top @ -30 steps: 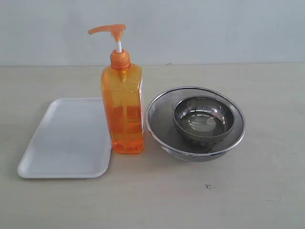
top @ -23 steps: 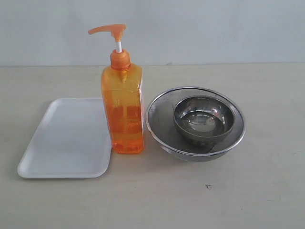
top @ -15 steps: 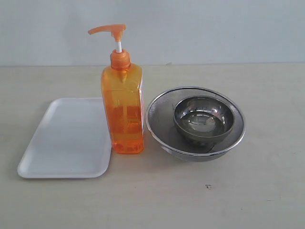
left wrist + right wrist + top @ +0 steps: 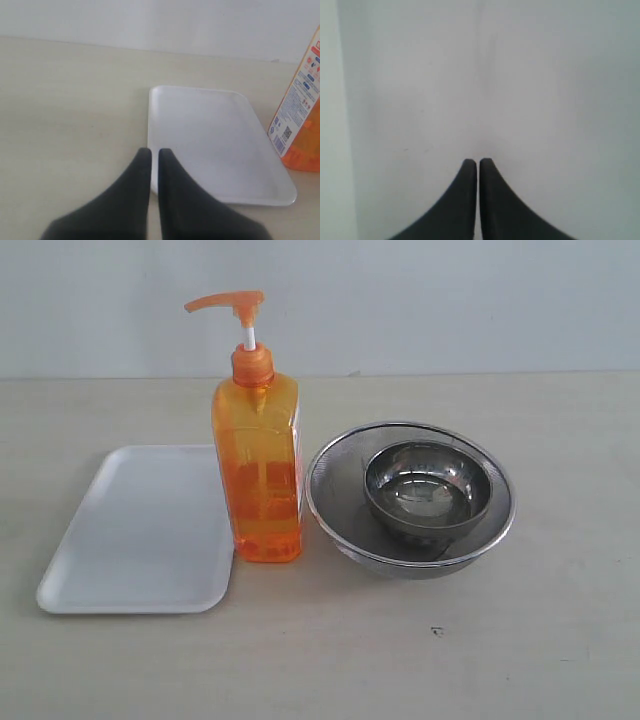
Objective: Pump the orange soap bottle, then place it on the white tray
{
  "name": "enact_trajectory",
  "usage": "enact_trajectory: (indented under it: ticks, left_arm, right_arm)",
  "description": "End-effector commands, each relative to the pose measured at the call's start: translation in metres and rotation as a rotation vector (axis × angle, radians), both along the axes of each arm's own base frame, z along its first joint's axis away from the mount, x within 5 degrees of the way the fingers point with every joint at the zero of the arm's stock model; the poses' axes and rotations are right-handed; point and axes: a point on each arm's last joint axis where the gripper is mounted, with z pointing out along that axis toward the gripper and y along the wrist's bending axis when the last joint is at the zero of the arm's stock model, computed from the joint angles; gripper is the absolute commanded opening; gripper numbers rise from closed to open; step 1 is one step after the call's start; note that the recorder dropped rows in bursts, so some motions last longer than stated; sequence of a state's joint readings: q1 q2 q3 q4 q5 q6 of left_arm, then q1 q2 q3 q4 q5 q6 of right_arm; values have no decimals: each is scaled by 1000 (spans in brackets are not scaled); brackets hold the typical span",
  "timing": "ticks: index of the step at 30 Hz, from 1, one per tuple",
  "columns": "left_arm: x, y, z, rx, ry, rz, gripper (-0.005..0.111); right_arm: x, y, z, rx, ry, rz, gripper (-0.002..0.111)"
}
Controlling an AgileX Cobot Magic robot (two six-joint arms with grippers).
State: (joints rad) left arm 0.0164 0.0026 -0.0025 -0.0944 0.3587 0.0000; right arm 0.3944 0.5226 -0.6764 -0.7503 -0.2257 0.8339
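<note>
Both left claw [image 4: 154, 151] and right claw [image 4: 478, 161] clenched; orange soap bottle [image 4: 258, 480] label [image 4: 296, 107] print illegible.

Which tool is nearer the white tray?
Left. The left tool is raised short of the white tray; the right tool faces only a blank surface, tray unseen.

The orange soap bottle [image 4: 257, 475] is seen as glossy, translucent plastic with a printed label on its side. The white tray [image 4: 140, 540] is finished smooth and matt. At centre right, a fine wire-mesh strainer [image 4: 335, 490] is lined by a polished, mirror-like steel bowl [image 4: 428, 490]. The counter [image 4: 500, 660] is shown pale and matt.
</note>
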Motion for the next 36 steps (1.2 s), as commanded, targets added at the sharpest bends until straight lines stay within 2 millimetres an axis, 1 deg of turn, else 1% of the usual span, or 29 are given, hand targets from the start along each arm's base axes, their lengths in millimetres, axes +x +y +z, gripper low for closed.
enact_trajectory:
  ticks: [1, 2, 4, 6, 7, 10, 11, 14, 17, 18, 20, 21, 23, 25, 27, 28, 30, 33, 36]
  left_arm:
    - [0, 0, -1, 13, -1, 1, 5]
    - [0, 0, -1, 13, -1, 1, 5]
    - [0, 0, -1, 13, -1, 1, 5]
    - [0, 0, -1, 13, -1, 1, 5]
    - [0, 0, -1, 13, -1, 1, 5]
    - [0, 0, -1, 13, -1, 1, 5]
    - [0, 0, -1, 13, -1, 1, 5]
    - [0, 0, -1, 13, -1, 1, 5]
    - [0, 0, -1, 13, -1, 1, 5]
    - [0, 0, -1, 13, -1, 1, 5]
    - [0, 0, -1, 13, -1, 1, 5]
    - [0, 0, -1, 13, -1, 1, 5]
    - [0, 0, -1, 13, -1, 1, 5]
    - [0, 0, -1, 13, -1, 1, 5]
    - [0, 0, -1, 13, -1, 1, 5]
    - [0, 0, -1, 13, -1, 1, 5]
    - [0, 0, -1, 13, -1, 1, 5]
    - [0, 0, -1, 13, -1, 1, 5]
    - [0, 0, -1, 13, -1, 1, 5]
  right_arm:
    - [20, 47, 2, -180, -2, 282, 0]
    - [27, 62, -3, -231, 20, 349, 0]
    - [42, 90, -20, -338, 73, 437, 0]
    - [61, 111, -39, -393, 164, 454, 0]
    - [70, 119, -48, -427, 204, 432, 0]
    - [93, 133, -76, -491, 316, 395, 0]
    - [98, 135, -82, -505, 340, 384, 0]
    - [109, 142, -97, -557, 381, 359, 0]
    - [113, 144, -104, -577, 399, 352, 2]
    - [114, 145, -106, -577, 405, 354, 4]
    - [116, 147, -109, -588, 409, 355, 14]
    - [116, 147, -109, -595, 404, 354, 21]
    - [118, 149, -113, -609, 410, 352, 41]
    - [122, 152, -118, -611, 420, 353, 68]
    - [130, 156, -124, -619, 430, 340, 85]
    - [134, 159, -127, -607, 446, 328, 87]
    - [142, 164, -132, -596, 467, 314, 85]
    - [151, 173, -132, -570, 453, 332, 81]
    - [161, 185, -137, -585, 412, 352, 81]
